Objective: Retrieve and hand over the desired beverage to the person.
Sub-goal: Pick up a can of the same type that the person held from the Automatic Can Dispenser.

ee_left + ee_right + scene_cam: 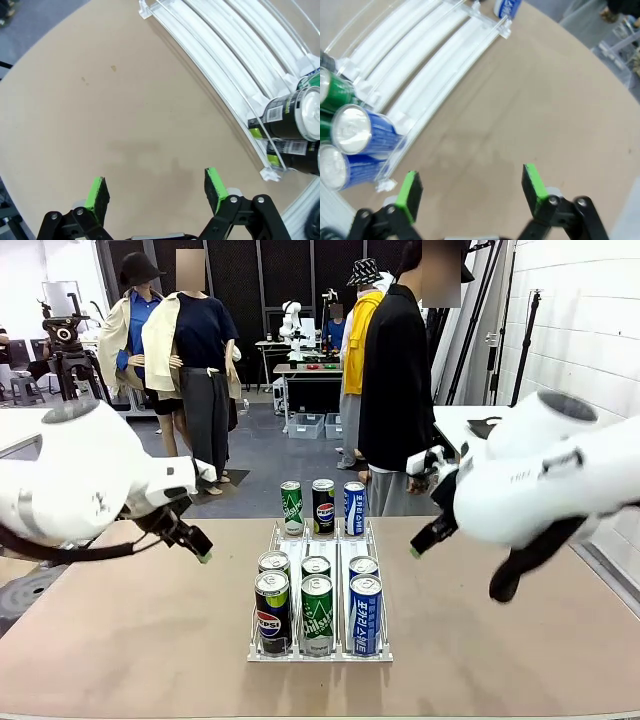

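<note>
Left gripper point(157, 192): spread wide, empty, over bare tabletop point(120, 650) left of rack point(338, 544). Rack sits mid-tabletop, lanes left to right: Pepsi cans point(272, 610), green cans point(317, 615), blue cans point(365, 612), packed at near end. Three spare cans point(323, 505) stand at far end. Right gripper point(472, 192): spread, empty, right of rack. Person point(395, 390) at far edge. Wanted drink not evident; you wait for cue, then take front can, keeping pads off neighbours.
</note>
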